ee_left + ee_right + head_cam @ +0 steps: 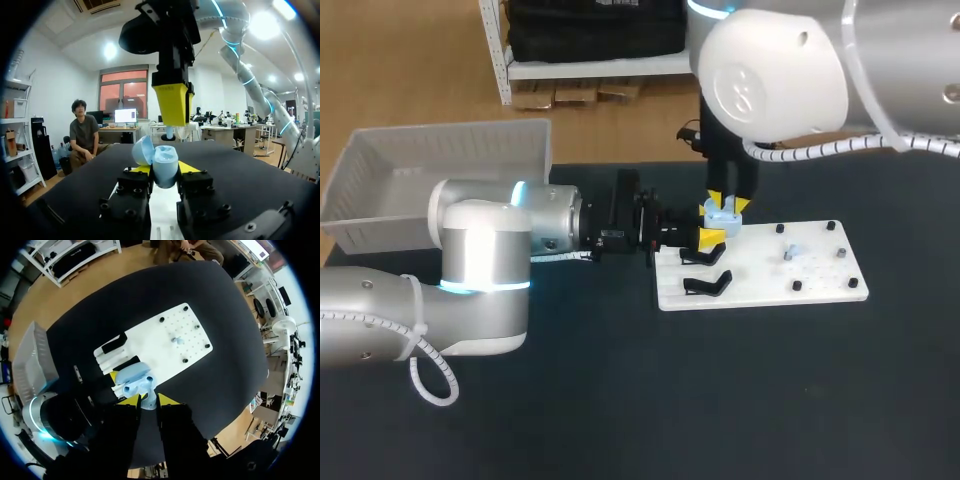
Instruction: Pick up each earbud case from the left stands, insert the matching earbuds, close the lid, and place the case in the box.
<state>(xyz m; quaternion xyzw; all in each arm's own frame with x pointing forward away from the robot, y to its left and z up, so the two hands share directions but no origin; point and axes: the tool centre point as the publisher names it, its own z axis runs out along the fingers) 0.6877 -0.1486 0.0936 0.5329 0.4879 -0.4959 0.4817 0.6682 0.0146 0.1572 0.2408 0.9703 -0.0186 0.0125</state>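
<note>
- Grey plastic box (450,150), thin-walled and rectangular, is sitting at the far left of the table, well apart from the work.
- Left gripper (710,236) is reaching in level from your left. Its yellow tips are pressing on two opposite sides of the earbud case (162,162), fingers parted only by the case's width.
- Earbud case, pale blue, smooth and rounded, is being held off the table over the left end of the white board (760,285). Its lid is standing open, tipped back to one side, and its cavity is facing upward.
- Right gripper (148,401) is hanging vertically, directly over the case. Its fingers are nearly together and appear to be pinching a pale blue earbud (170,133), which is showing just below the tips.
- You are working on one relation: the earbud is lying straight above the open cavity, close to it but seemingly not seated. By my judgement you are needing only a short straight descent from the right arm while the left is holding steady.
- White board, flat and matte, is carrying black stands (705,284) at its left end and small black pegs.
- Second earbud (790,251) is resting near the board's middle.
</note>
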